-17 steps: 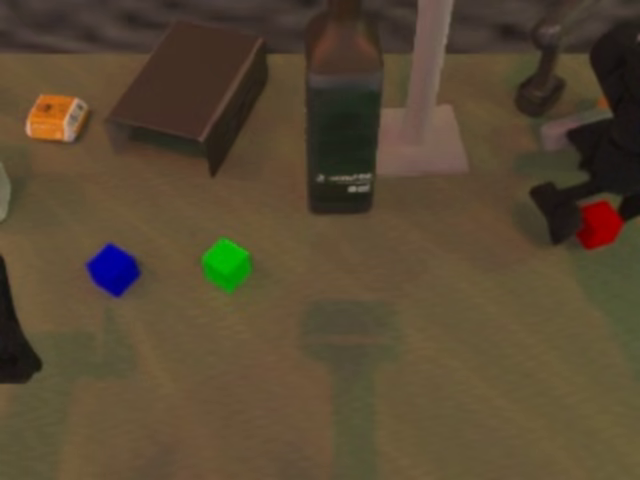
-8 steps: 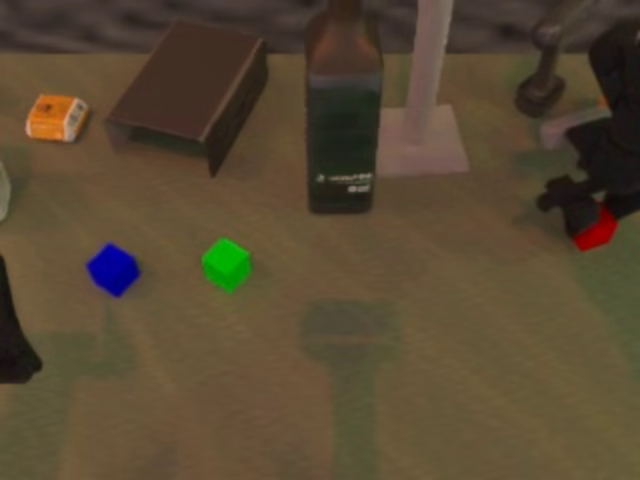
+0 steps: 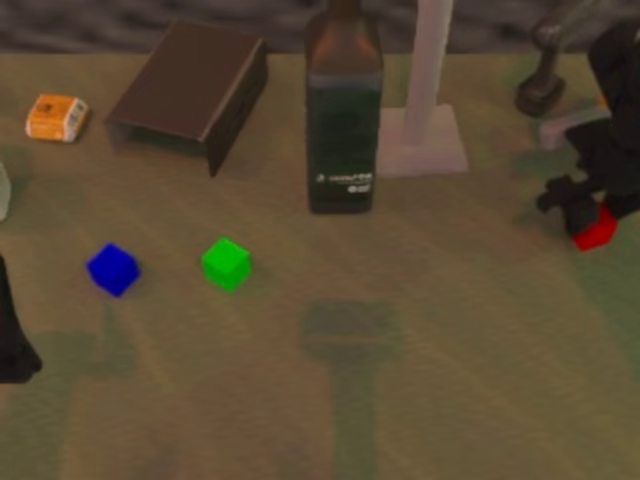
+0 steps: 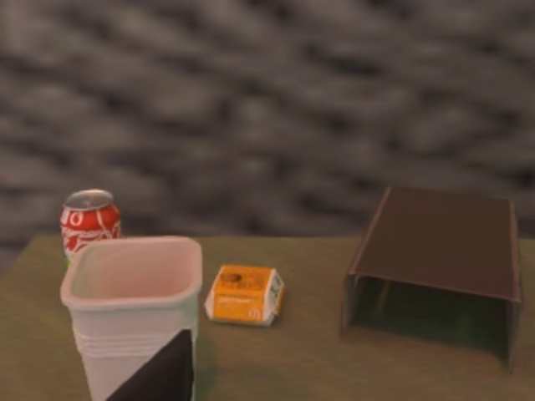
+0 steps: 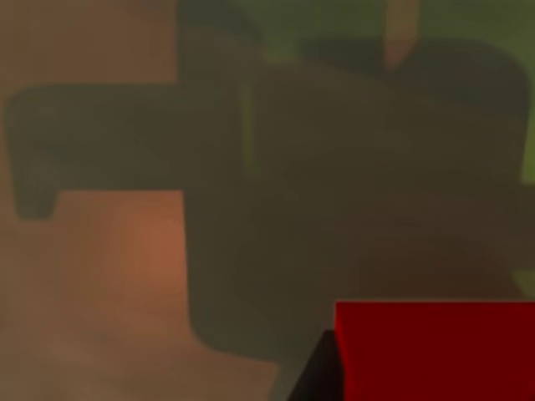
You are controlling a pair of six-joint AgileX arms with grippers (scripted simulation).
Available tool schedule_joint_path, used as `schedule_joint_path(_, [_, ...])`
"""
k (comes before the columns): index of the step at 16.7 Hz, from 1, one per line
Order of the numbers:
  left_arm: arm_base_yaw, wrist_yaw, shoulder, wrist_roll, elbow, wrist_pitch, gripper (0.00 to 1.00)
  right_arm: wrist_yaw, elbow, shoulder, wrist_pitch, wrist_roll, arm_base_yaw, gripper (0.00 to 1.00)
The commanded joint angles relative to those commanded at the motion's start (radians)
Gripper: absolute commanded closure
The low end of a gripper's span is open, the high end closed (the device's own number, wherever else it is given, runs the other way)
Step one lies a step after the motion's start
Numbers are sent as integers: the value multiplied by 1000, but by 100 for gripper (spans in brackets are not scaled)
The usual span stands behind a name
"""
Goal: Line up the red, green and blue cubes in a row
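Note:
The red cube [image 3: 599,233] lies near the table's right edge, and my right gripper [image 3: 585,215] is down over it, shut on it, with its black fingers covering the cube's left part. In the right wrist view the red cube [image 5: 435,351] fills the lower corner with a dark finger [image 5: 322,376] pressed against its side. The green cube [image 3: 226,264] and the blue cube [image 3: 112,269] sit side by side on the left half of the table, about a hand's width apart. My left gripper [image 3: 15,350] stays parked at the left edge.
A tall dark bottle [image 3: 342,110] stands at the back centre, with a white post on a square base [image 3: 425,120] to its right. A brown open-ended box [image 3: 190,90] and a small orange-and-white box [image 3: 57,117] lie at the back left. A white cup [image 4: 134,309] and red can [image 4: 89,221] stand nearby.
One second ago my right gripper stood open astride the red cube. It has since come down and closed on it, and the cube shifted slightly toward the front.

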Motion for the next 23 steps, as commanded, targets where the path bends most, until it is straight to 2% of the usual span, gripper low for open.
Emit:
schedule_joint_path(3, [0,0,0,0,0,0,0,0,33,-13,-41,-1,2,100])
schedule_joint_path(8, [0,0,0,0,0,0,0,-1,134,-71,-211,-2,8,100])
schedule_joint_path(15, [0,0,0,0,0,0,0,-1,152,-72,-228,13,15,100])
schedule_joint_path(19, [0,0,0,0,0,0,0,6,244,-23,-275,162,126,100])
schedule_joint_path(23, [0,0,0,0,0,0,0,15,378,49,-352,434,309,100])
